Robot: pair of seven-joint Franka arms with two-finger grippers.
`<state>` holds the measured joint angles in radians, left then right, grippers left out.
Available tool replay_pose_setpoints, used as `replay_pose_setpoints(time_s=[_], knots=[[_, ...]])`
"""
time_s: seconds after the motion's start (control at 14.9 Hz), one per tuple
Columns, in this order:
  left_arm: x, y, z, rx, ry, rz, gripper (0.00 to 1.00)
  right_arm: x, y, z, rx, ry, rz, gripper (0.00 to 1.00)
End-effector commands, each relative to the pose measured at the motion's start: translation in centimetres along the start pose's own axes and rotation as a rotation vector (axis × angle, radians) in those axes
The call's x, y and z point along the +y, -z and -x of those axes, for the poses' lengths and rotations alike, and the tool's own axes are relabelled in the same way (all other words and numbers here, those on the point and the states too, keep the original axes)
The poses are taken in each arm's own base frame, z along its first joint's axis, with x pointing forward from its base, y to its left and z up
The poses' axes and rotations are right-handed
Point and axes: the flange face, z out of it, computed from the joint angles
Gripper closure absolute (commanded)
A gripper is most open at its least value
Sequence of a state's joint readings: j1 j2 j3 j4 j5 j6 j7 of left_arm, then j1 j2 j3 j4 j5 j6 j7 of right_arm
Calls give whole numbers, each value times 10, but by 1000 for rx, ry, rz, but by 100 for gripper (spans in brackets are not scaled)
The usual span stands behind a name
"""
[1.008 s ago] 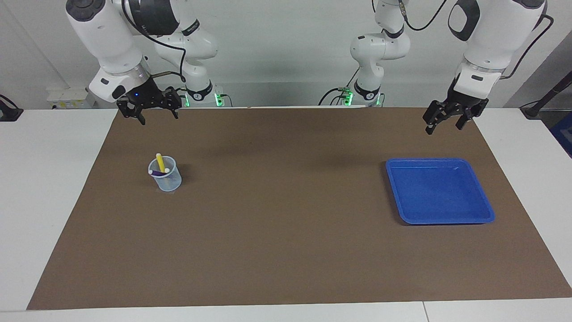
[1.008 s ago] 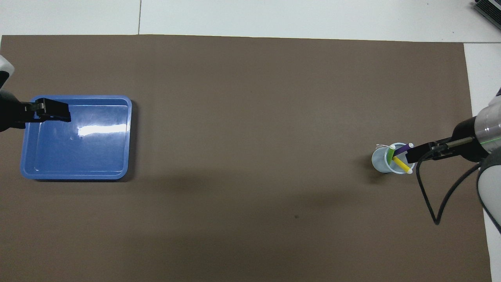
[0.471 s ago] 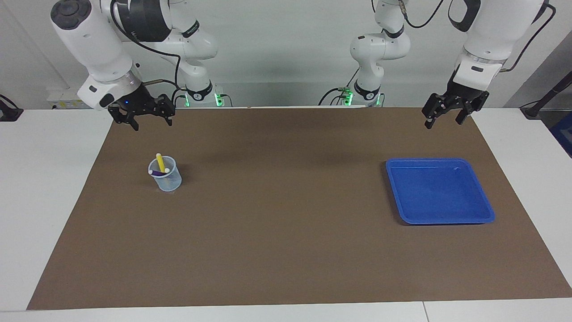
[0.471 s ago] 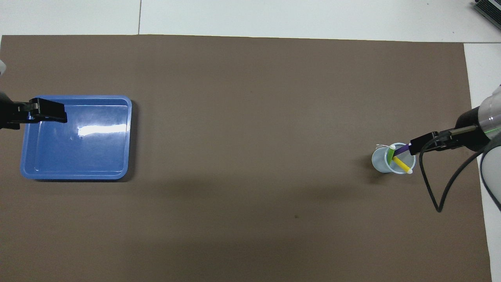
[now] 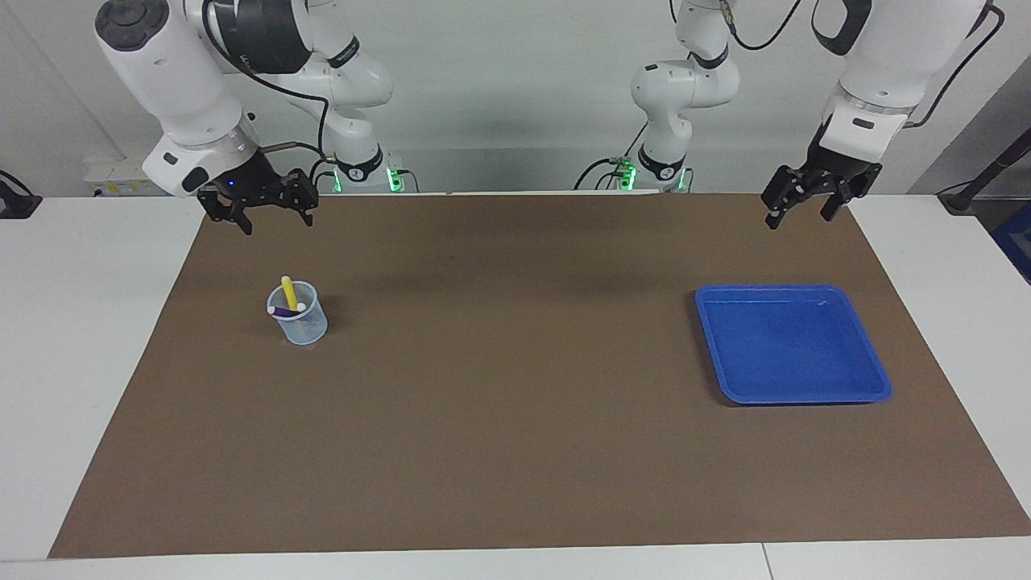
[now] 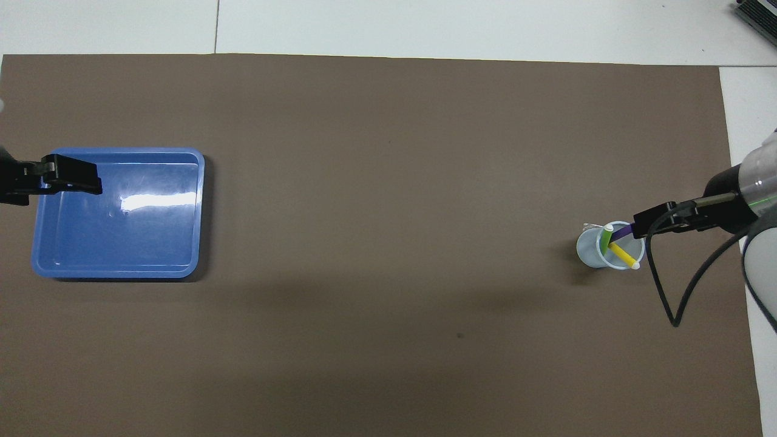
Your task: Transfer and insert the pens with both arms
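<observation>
Both my hands hang open and empty, the right hand (image 5: 266, 216) at about 11 o'clock of the cup (image 5: 299, 324) holding all three pens (image 6: 619, 244), the left hand (image 5: 800, 211) near the tray (image 5: 874, 377), so a careless swing could topple that light cup

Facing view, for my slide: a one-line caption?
Three pens in cup, tray bare, both open grippers raised.

My count of what is on the tabletop

I count three pens, one yellow pen (image 6: 623, 255), one green pen (image 6: 606, 237) and one purple pen (image 6: 621, 231); one clear cup (image 5: 300, 325); one blue tray (image 5: 793, 345); one brown mat (image 5: 515, 419); and my two grippers, left gripper (image 5: 801, 211) and right gripper (image 5: 268, 214).
</observation>
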<state>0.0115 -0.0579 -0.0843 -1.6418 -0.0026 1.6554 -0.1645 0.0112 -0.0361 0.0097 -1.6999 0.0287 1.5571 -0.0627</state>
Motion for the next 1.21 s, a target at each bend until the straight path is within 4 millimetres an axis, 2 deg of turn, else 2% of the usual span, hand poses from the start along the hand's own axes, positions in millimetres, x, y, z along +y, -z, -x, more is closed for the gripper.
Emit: replay_pose_setpoints(time_s=[0.0,0.47,0.74,1.14], knots=[[-1,5,-1,-14,21,52,0,-1,3,-4,12,-42,-20,0],[-1,5,-1,-15,21,56,0,-1,4,-6,20,-42,-13,0],[-2,4,-1,-13,22,53,0,-9,13,-5,48,-28,-3,0],[-4,5,-2,-9,22,50,0,-8,18,-1,45,-29,-3,0]])
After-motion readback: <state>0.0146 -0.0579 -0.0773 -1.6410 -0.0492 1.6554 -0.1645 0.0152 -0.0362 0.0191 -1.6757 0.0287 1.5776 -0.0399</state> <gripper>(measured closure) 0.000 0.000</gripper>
